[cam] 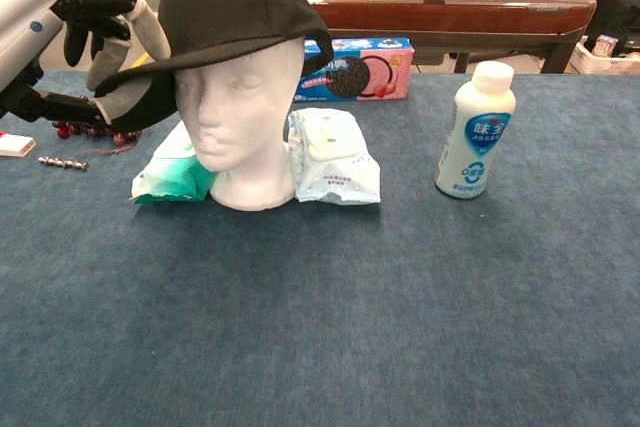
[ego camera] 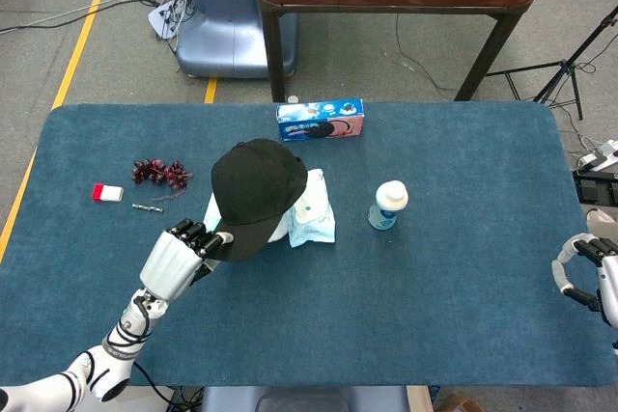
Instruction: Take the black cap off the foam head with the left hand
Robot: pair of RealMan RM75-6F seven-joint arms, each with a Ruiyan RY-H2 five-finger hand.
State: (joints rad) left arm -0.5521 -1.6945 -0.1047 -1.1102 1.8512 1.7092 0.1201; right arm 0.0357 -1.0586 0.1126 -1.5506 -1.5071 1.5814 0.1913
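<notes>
The black cap (cam: 235, 12) sits tilted back on the foam head (cam: 240, 117), brim pinched by the left hand (cam: 95, 42) so it can peel upward, while the right hand (ego camera: 589, 277) idles empty, fingers loosely curled.

A black cap (cam: 235, 9) tops a white foam head (cam: 240, 117) on the blue table (cam: 400, 307), beside a white bottle (cam: 475, 129) with a blue label and dark red grapes (ego camera: 159, 173).
</notes>
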